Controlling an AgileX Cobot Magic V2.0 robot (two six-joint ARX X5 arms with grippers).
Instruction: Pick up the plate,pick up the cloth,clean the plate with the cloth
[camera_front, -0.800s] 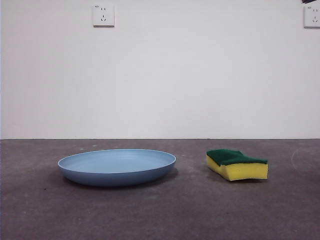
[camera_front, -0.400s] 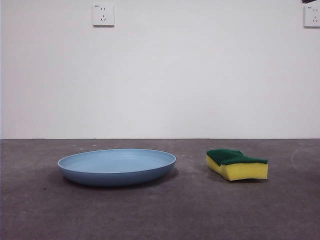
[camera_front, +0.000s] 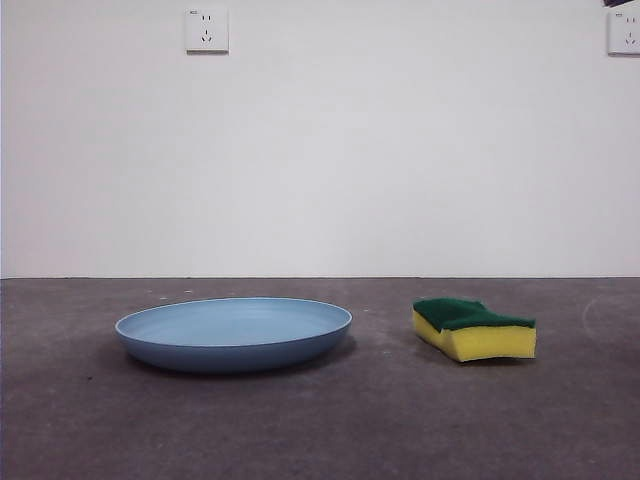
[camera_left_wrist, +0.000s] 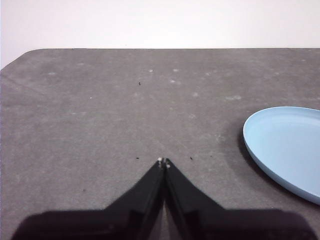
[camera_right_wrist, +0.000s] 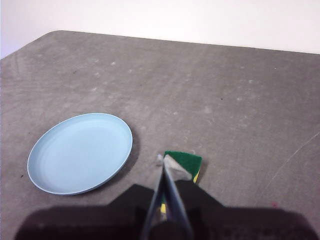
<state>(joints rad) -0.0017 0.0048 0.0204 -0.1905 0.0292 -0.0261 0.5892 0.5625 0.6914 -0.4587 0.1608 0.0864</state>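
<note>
nothing is lifted yet: the light-blue plate (camera_front: 234, 333) and the sponge (camera_front: 473, 328) both lie flat on the grey tabletop (camera_front: 380, 420), well apart from each other, the sponge with its green scouring face up. the plate holds nothing, its bowl bare.

my left end effector (camera_left_wrist: 163, 162) hangs over bare tabletop with its jaws pressed together, tips meeting, pinching nothing. the plate lies off to its side and a little ahead, only about half of it reaching into the left wrist view, so that arm has to travel sideways before it can take the rim. it is the arm nearer the plate, i judge.

my right end effector (camera_right_wrist: 164, 161) also has its jaws pressed together and empty. the sponge (camera_right_wrist: 186, 161) sits almost directly under and just ahead of the tips, partly hidden behind them, with the plate (camera_right_wrist: 80, 152) lying further off to one side. the sponge's long axis seems to run roughly along my line of reach, though the jaws cover too much of it to be sure.

so the coming move, as i judge it, turns on that: right arm spreads and drops onto the sponge, left arm crosses to the plate's rim.
</note>
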